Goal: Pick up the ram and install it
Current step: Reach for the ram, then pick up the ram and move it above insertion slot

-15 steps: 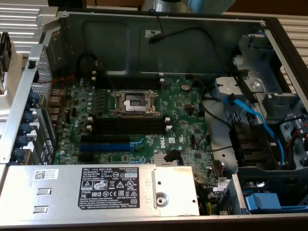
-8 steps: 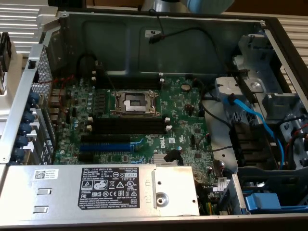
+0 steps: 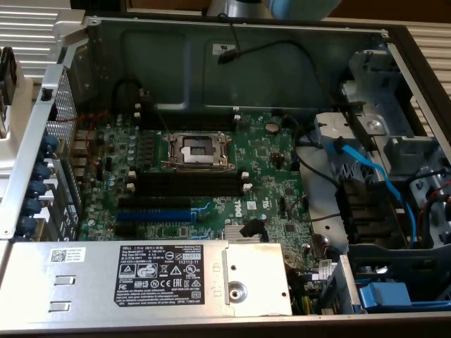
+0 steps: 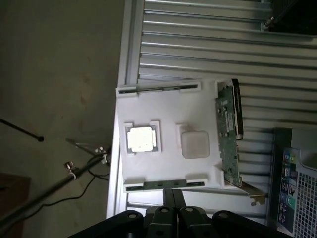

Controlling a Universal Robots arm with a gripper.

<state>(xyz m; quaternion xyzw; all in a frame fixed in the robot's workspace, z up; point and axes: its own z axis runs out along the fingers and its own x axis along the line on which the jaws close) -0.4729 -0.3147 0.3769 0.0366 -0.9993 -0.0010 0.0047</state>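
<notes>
Above the white tray (image 4: 166,106), the gripper (image 4: 173,192) hovers narrow and empty well above the ram (image 4: 163,184), pick-up seemingly not yet begun; grasping would need its jaws parted.

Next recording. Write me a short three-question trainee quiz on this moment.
1. Multiple choice: the ram lies in A) the white tray, B) the computer case, C) the power supply.
2. True or false: the end effector is shut and holds nothing.
3. Which colour is the expansion slot near the black memory slots?
Key: 1 A; 2 true; 3 blue.
</notes>
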